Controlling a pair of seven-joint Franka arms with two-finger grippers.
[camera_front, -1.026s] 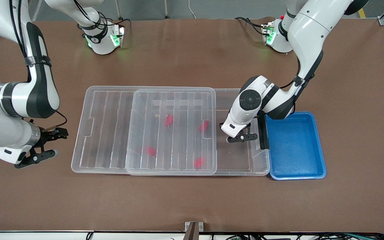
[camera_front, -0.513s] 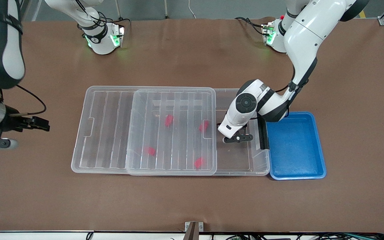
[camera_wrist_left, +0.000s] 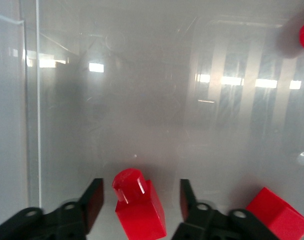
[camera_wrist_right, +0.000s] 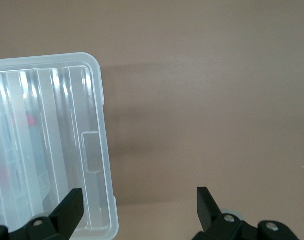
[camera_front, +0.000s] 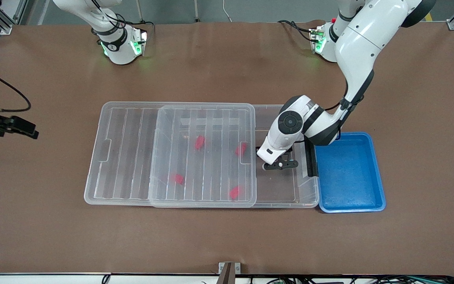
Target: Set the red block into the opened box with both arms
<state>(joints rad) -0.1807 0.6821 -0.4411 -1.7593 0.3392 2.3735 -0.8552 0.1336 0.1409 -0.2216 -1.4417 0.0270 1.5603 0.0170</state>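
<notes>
The left gripper has just let go: a second ago its jaws were pinched shut, and now they stand apart with a red block lying loose between the fingers, a gap showing on each side of it. It hangs low inside the uncovered end of the clear storage box, the end by the black clasp, so the block looks to me to be resting on the box floor directly beneath it. Another red block lies just beside that gripper, under the edge of the ribbed lid that is slid half off toward the right arm's end. I'd judge the drop is done and the left arm only needs to lift clear. Next to it, past the clasp, sits the blue tray, with nothing in it. The right gripper has swung away from the box over the last second; it is still moving fast, rising high over the table and away from the box, jaws spread wide and empty.
</notes>
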